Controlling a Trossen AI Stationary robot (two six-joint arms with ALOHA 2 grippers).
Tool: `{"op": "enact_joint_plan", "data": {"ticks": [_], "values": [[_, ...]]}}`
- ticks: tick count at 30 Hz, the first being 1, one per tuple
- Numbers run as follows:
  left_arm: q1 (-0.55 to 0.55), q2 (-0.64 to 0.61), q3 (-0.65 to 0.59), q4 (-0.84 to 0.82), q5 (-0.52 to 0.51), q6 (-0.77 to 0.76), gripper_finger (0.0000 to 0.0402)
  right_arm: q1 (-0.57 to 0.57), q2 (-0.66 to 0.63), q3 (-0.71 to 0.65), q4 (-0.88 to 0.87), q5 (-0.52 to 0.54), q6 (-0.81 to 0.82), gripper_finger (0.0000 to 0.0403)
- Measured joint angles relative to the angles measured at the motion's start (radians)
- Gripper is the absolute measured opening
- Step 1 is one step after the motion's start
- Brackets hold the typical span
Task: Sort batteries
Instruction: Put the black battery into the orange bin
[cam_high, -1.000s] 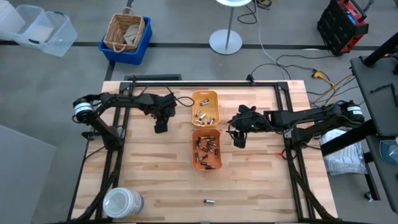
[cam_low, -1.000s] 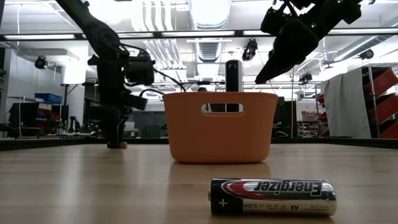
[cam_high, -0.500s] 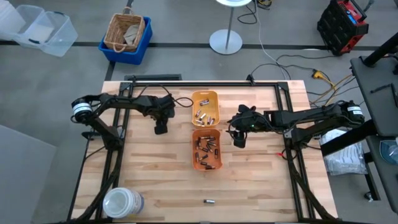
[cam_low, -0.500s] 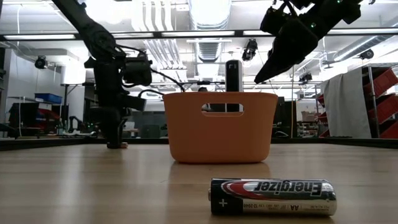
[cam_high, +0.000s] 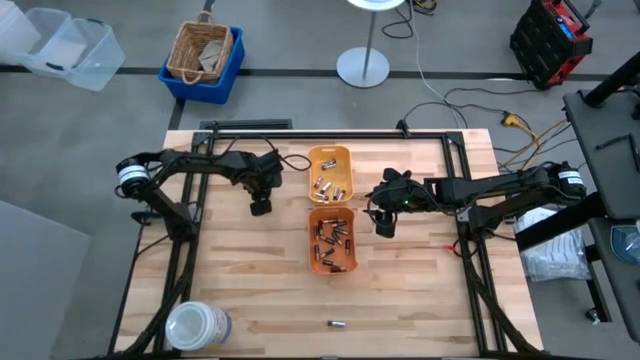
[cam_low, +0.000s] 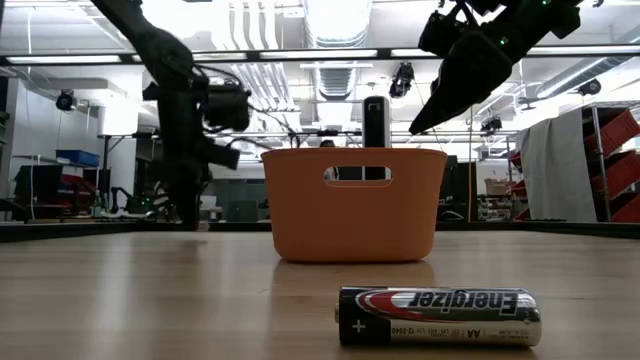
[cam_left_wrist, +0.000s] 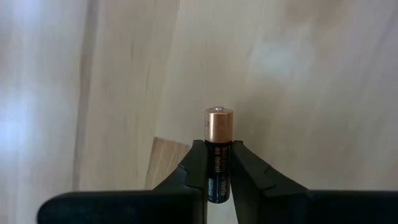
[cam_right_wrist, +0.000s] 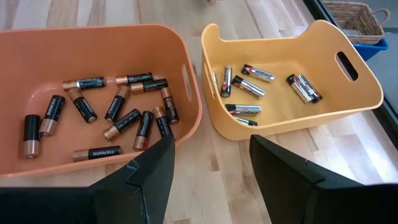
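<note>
My left gripper (cam_high: 260, 207) stands left of the yellow tray (cam_high: 330, 172), shut on a black, copper-topped battery (cam_left_wrist: 218, 134). To the right of the orange tray (cam_high: 333, 240), my right gripper (cam_high: 385, 227) hangs open over the table with nothing between its fingers. Several black and copper batteries (cam_right_wrist: 118, 112) lie in the orange tray. The yellow tray (cam_right_wrist: 292, 93) holds several silver ones (cam_right_wrist: 249, 87). One silver battery (cam_low: 438, 316) lies on its side near the table's front edge (cam_high: 337, 324). My left gripper pinches the battery's black body (cam_left_wrist: 217, 165) between its two fingers. The fingers point down from above and lie along the battery. The copper end (cam_left_wrist: 218, 123) sticks out past the fingertips, toward the table. I cannot tell whether that end touches the wood.
A white lidded jar (cam_high: 197, 325) stands at the table's near left corner. Black frame rails (cam_high: 185, 260) run along both sides of the table. Bare wood lies between the orange tray and the front edge.
My left gripper has risen a little from the table with the battery. The small copper-coloured spot that showed at the table beside its tip in the low view is a little higher now.
</note>
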Motion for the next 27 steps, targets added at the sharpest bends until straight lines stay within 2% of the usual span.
{"op": "enact_joint_plan", "data": {"ticks": [6, 14, 20, 27], "values": [[-0.057, -0.025, 0.080, -0.071, 0.006, -0.048, 0.0021, 0.000, 0.000, 0.000, -0.001, 0.000, 0.000, 0.0201], [-0.249, -0.101, 0.195, -0.066, 0.010, -0.142, 0.0020, 0.000, 0.000, -0.001, -0.005, 0.001, -0.004, 0.0201], [-0.427, -0.126, 0.224, 0.157, -0.002, -0.196, 0.0020, 0.000, 0.000, -0.002, -0.007, 0.001, -0.013, 0.0201], [-0.568, -0.070, 0.224, 0.404, -0.157, -0.225, 0.0020, 0.000, 0.000, -0.003, -0.008, 0.001, -0.010, 0.0201]]}}
